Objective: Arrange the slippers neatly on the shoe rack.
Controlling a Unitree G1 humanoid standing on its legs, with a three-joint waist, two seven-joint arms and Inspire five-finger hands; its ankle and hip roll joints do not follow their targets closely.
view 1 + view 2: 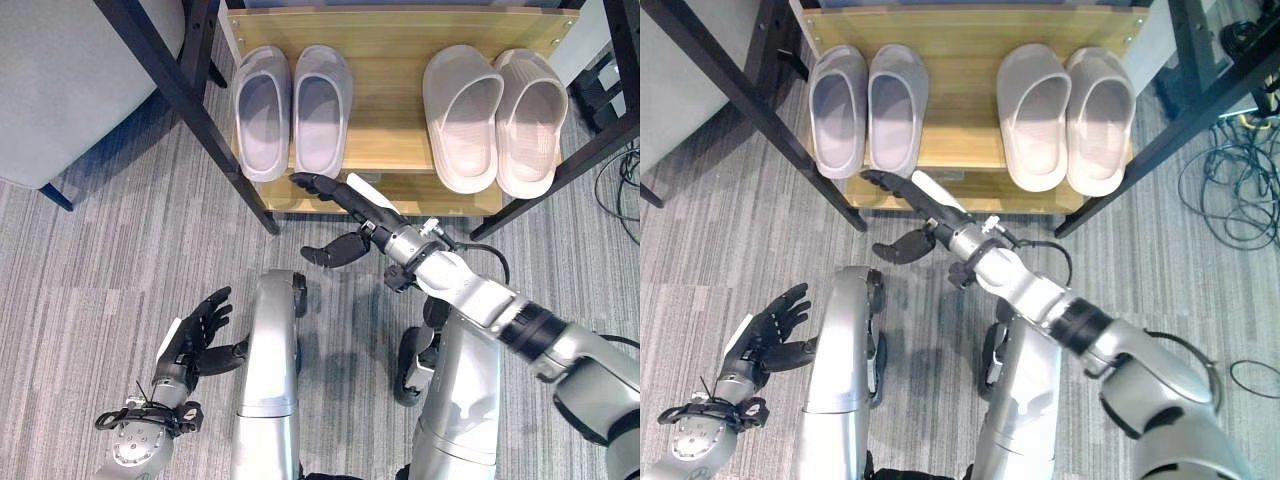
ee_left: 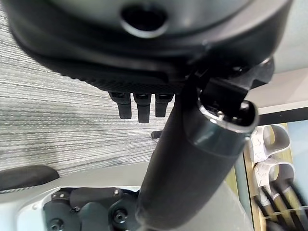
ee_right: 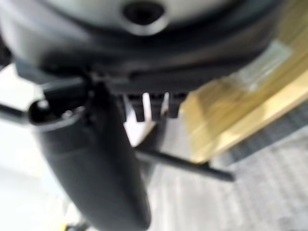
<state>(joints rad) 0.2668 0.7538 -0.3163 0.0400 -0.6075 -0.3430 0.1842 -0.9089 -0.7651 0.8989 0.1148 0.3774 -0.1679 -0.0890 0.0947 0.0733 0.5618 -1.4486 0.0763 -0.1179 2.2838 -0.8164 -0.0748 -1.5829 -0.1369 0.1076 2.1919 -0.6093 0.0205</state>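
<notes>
Two slipper pairs on shoe rack (image 1: 400, 150) wooden shelf: grey pair (image 1: 290, 108) by left edge, beige pair (image 1: 495, 118) by right edge, toes toward back.

Likely light foam, soft, slightly grippy; best pinched at heel rim or strap.

Right hand (image 1: 345, 205) at shelf front edge, fingers straight, empty. Left hand (image 1: 195, 335) low over grey carpet (image 1: 90, 260), fingers relaxed, empty.

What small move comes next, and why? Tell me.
Probably draw the right hand back from the shoe rack: the grey slippers and the beige slippers sit paired side by side on the shelf, and both it and the left hand are open, holding nothing.
</notes>
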